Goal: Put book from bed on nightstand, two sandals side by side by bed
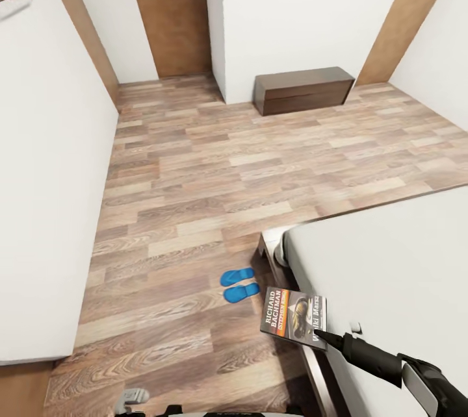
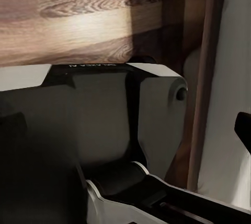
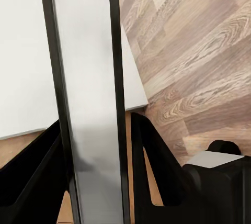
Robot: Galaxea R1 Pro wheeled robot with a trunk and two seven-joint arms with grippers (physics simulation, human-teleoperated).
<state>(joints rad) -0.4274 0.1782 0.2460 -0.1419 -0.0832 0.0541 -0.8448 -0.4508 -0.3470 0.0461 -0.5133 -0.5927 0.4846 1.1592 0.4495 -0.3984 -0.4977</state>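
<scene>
- The bed (image 1: 390, 274) is the landmark; its near corner juts into bare plank floor (image 1: 195, 176), with wide open room beyond.
- The right gripper (image 1: 325, 337) is clamped on the book (image 1: 294, 317), lifted over that corner's edge.
- The two sandals (image 1: 237, 284) lie side by side on the floor beside the corner.
- A dark dresser (image 1: 303, 89) stands well apart against the wall.
- I cannot tell the left gripper's state.

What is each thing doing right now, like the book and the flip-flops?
book: held up off the bed, over its edge, pinched in the right gripper jaws.
two sandals: flat on the floor, side by side, beside the bed corner.
dresser: shut, against the far wall.
door: closed.
</scene>
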